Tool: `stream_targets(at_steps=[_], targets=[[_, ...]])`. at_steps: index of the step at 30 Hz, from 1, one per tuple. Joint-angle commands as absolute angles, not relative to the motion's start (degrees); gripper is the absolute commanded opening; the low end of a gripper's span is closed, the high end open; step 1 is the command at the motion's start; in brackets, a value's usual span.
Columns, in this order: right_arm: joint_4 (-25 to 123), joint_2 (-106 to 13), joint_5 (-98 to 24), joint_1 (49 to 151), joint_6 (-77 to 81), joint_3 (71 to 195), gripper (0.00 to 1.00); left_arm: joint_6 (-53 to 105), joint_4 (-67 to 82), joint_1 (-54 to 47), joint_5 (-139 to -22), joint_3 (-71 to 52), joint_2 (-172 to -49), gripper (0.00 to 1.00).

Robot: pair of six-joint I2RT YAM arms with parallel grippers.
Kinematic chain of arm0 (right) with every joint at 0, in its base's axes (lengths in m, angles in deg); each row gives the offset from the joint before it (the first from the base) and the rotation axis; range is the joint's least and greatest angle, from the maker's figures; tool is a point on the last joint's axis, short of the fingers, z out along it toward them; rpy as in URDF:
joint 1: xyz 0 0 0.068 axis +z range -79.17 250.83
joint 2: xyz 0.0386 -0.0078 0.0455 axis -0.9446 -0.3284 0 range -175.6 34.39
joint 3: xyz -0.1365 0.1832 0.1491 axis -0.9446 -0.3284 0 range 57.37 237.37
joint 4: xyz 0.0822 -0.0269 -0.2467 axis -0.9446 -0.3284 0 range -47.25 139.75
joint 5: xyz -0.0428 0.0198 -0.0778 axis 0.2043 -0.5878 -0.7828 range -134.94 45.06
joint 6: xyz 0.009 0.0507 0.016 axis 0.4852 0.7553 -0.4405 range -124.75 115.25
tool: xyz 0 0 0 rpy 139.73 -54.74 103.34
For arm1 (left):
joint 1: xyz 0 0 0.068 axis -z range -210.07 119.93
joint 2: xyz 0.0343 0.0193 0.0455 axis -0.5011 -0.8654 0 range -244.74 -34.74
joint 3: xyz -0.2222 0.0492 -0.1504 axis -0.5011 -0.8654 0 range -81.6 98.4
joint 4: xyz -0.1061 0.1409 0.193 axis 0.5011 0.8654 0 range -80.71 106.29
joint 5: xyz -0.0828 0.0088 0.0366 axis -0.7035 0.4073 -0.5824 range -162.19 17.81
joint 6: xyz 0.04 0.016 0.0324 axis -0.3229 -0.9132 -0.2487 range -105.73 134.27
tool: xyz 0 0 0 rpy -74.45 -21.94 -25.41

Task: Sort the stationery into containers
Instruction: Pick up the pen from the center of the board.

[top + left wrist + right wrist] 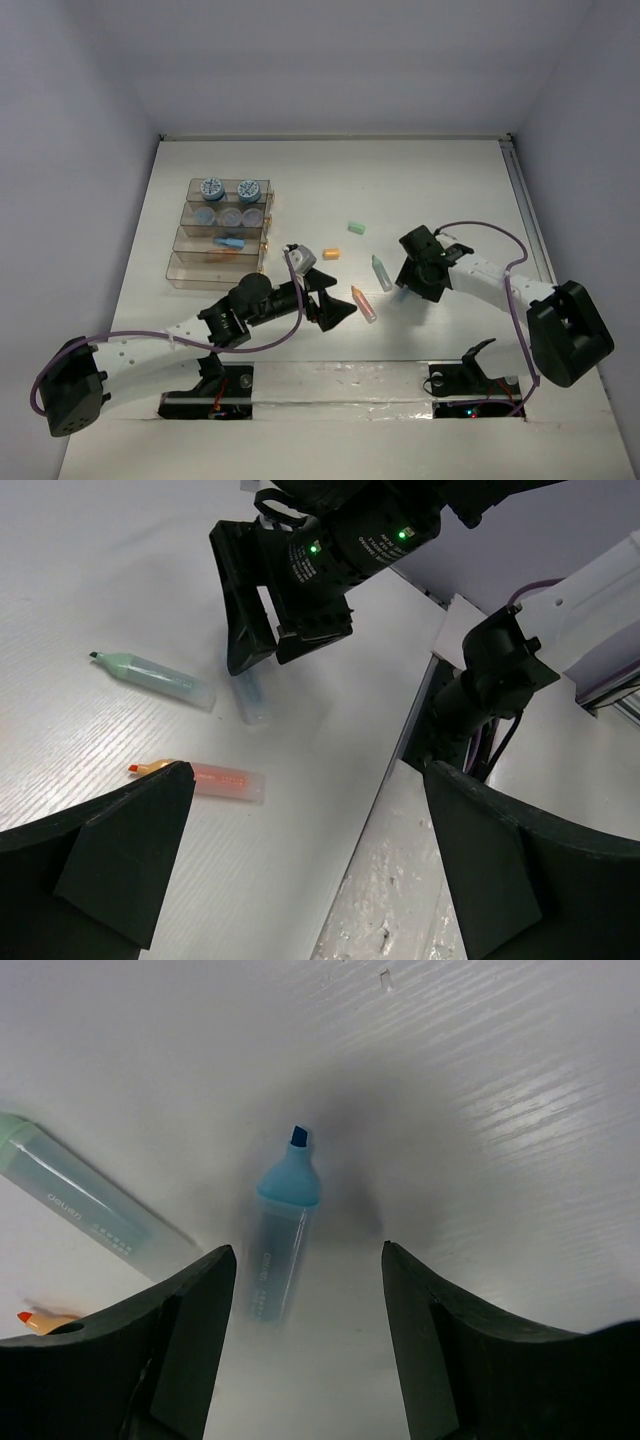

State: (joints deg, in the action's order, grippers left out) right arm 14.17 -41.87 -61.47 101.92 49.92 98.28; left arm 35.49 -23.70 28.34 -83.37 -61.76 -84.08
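The containers (185, 268), stepped brown-tinted trays at the left, hold several blue-grey jars (211, 187) and a blue pen (228, 241). A blue marker (282, 1245), uncapped, lies on the table between the fingers of my right gripper (310, 1330), nearer the left one; the jaws stand apart around it without touching. In the left wrist view this marker (250, 698) lies under the right gripper (266, 658). A green marker (381, 272) and an orange marker (363, 303) lie beside it. My left gripper (332, 300) hovers wide open next to the orange marker (218, 781), holding nothing.
A loose green cap (356, 229) and an orange cap (331, 255) lie mid-table. The table's near edge and the arms' metal mounting plate (400, 900) run under the left gripper. White walls close in the table at the back and sides.
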Motion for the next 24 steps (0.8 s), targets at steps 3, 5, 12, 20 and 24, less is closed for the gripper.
stream_targets(at_steps=[3,5,12,20,24], targets=[[14.42,-44.96,-61.54,101.86,53.08,100.61,0.61,36.69,-26.04,28.46,-85.54,-61.73,-84.48,0.99],[13.89,-45.5,-62.51,101.86,53.87,100.79,0.53,36.6,-26.13,28.46,-85.9,-61.73,-84.22,0.99],[13.62,-45.93,-64.19,101.86,54.84,99.65,0.41,36.86,-26.75,28.46,-86.07,-62.35,-82.99,0.99],[13.63,-46.12,-66.11,101.86,53.87,100.26,0.15,36.6,-26.83,28.46,-86.34,-61.91,-85.18,0.99],[11.52,-41.21,-68.58,101.86,51.51,101.84,0.06,36.69,-28.23,28.46,-87.92,-61.65,-87.03,0.99]])
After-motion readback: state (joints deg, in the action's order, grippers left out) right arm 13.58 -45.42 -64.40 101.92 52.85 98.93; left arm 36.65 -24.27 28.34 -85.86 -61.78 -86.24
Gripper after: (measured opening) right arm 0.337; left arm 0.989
